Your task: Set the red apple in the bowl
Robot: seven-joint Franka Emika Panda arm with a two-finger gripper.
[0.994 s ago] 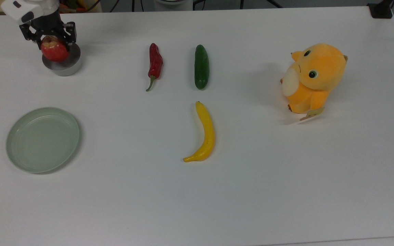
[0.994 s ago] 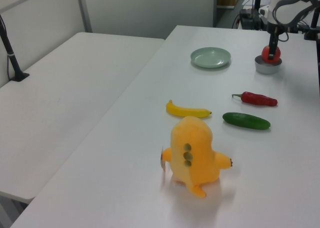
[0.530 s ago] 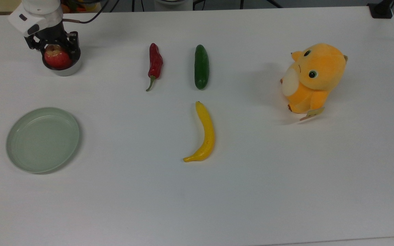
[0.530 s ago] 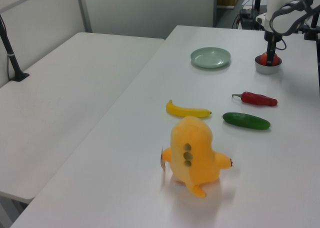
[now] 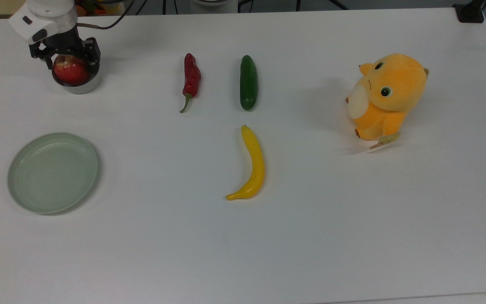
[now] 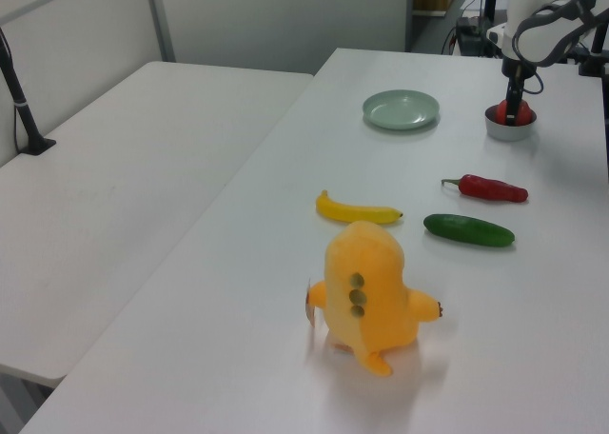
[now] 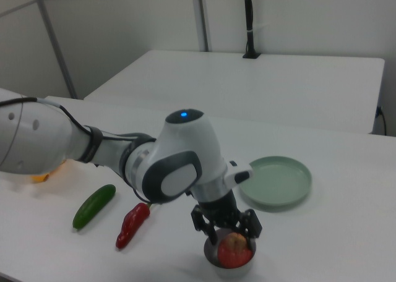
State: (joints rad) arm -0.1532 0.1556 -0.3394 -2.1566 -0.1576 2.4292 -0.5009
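Gripper: the black two-finger gripper (image 5: 71,59) on the white arm sits at the far left of the top view, directly over the bowl; its fingers flank the apple and seem to have let go of it, spread a little wider than the fruit, though contact at the pads cannot be ruled out.
Apple: the round red apple with a pale yellowish patch near its stem (image 5: 71,71) rests inside the bowl, its top standing above the rim; the right view shows it (image 7: 235,250) seated in the bowl between the two fingers.
Bowl: the small round grey bowl with steep straight sides (image 5: 83,88) stands on the white table (image 5: 310,236), well apart from the other things.
Plate: the wide shallow pale green plate (image 5: 19,185) lies nearer the camera than the bowl in the top view, with nothing on it.
Middle of the top view: the long red chili pepper (image 5: 191,80), the dark green cucumber (image 5: 248,82) and the yellow banana (image 5: 255,166) lie apart from one another.
Right of the top view: the orange plush toy (image 5: 388,95) sits alone.
Step in hand: by my reading, the release, with the placing itself all but done.
Next move: likely a straight lift clear of the bowl, fingers kept wide so they neither drag the apple out nor tip the bowl.
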